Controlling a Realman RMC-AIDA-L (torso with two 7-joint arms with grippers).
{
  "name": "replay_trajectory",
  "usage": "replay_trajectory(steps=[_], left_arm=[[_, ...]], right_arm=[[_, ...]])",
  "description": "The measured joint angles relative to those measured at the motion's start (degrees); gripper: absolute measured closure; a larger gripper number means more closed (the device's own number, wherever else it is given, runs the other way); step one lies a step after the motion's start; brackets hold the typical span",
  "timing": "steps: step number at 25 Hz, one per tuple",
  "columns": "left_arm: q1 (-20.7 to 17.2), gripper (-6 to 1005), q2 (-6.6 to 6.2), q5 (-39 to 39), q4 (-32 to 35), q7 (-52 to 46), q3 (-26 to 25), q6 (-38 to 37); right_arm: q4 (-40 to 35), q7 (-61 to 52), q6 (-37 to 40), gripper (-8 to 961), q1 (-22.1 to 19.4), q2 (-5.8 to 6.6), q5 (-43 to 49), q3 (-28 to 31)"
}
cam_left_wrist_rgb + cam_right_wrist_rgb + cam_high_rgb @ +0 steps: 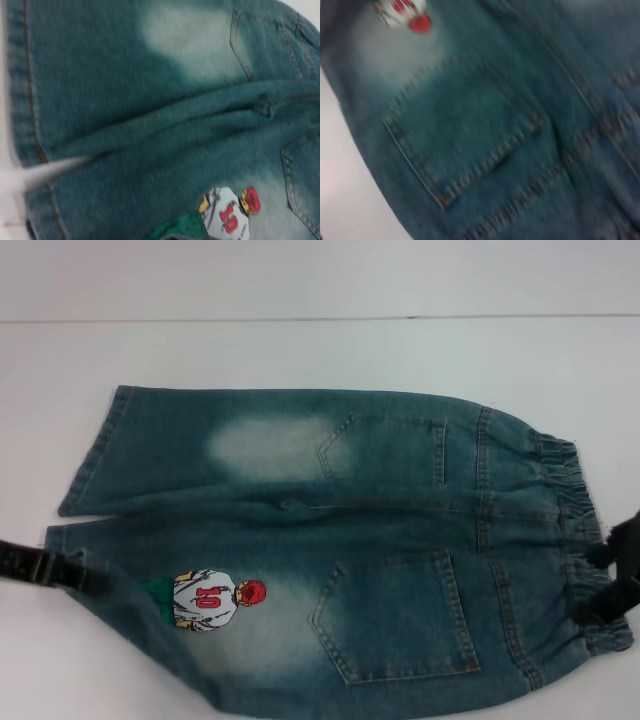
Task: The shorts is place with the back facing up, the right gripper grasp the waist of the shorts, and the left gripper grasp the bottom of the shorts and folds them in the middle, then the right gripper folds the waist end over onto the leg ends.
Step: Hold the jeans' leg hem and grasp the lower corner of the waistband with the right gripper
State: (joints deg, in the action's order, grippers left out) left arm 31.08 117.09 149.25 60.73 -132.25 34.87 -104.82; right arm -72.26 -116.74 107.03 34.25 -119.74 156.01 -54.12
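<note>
Denim shorts (340, 540) lying back-up on white table (300, 350); left gripper (55, 570) gripping near-leg hem, right gripper (615, 580) open at elastic waistband (570, 540), only left jaws narrow.

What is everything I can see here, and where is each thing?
shorts: one pair, faded blue-green denim, spread flat with the back up, across the middle of the table.
back pockets: two, same denim, near the waist end.
elastic waistband: one, gathered denim, at the robot's right end of the shorts.
leg ends: two, hemmed denim, at the robot's left end.
cartoon player patch: one, white and red with the number 10, on the nearer leg.
table: one, white, under everything.
left gripper: one, black, at the hem of the nearer leg.
right gripper: one, black, at the waistband's near corner.
</note>
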Motion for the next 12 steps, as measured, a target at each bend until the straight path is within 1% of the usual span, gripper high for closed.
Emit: replay_trajectory(steps=[4, 7, 12], left_arm=[[0.0, 921, -0.02, -0.6, 0.0, 1.3, -0.2, 2.3], [0.1, 921, -0.12, -0.7, -0.5, 1.8, -0.2, 4.1], [0.3, 921, -1.1, -0.7, -0.8, 1.9, -0.2, 6.0]], right_arm=[[-0.1, -4.8, 2.0, 57, 2.1, -0.07, 5.0, -2.6], [-0.2, -7.2, 4.0, 58, 3.2, -0.14, 6.8, -4.0], [0.1, -11.4, 6.0, 58, 3.6, -0.23, 7.2, -6.4]])
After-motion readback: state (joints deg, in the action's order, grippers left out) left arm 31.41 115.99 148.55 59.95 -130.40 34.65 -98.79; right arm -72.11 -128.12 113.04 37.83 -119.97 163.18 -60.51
